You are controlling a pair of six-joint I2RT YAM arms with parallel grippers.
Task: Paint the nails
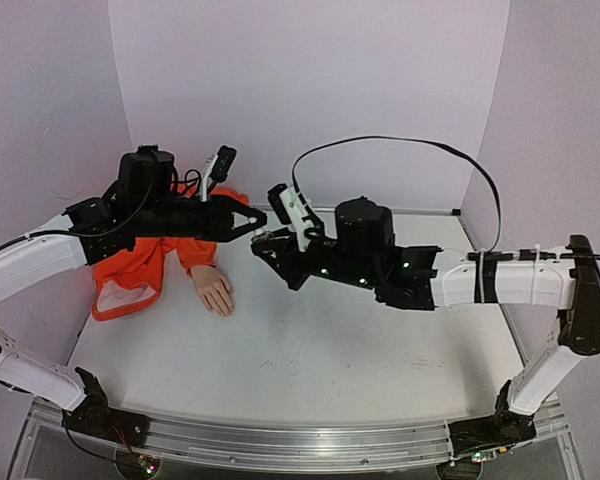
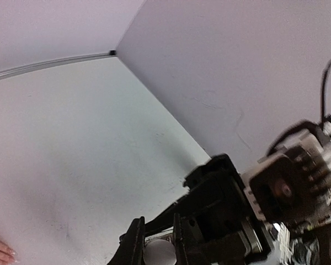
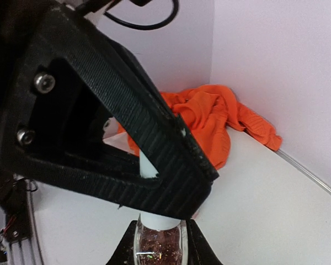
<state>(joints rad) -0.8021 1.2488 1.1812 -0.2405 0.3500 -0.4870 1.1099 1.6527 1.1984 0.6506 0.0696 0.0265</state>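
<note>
A flesh-coloured mannequin hand [image 1: 215, 290] lies palm down on the table, reaching out of an orange sleeve [image 1: 140, 265]. Its nails [image 2: 11, 253] show as pale tips at the lower left edge of the left wrist view. Above the table and right of the hand, my right gripper [image 3: 159, 238] is shut on a small glass bottle [image 3: 158, 248] of red glitter polish. My left gripper [image 2: 158, 243] comes in from the left and is shut on the bottle's white cap [image 2: 159, 253]. From above, both grippers meet at the bottle [image 1: 261, 237], a little higher and to the right of the hand.
The orange garment [image 3: 209, 118] is bunched in the back left corner against the lilac walls. A black cable [image 1: 400, 145] loops above the right arm. The white tabletop [image 1: 330, 350] spreads in front of the hand, bounded by the walls on three sides.
</note>
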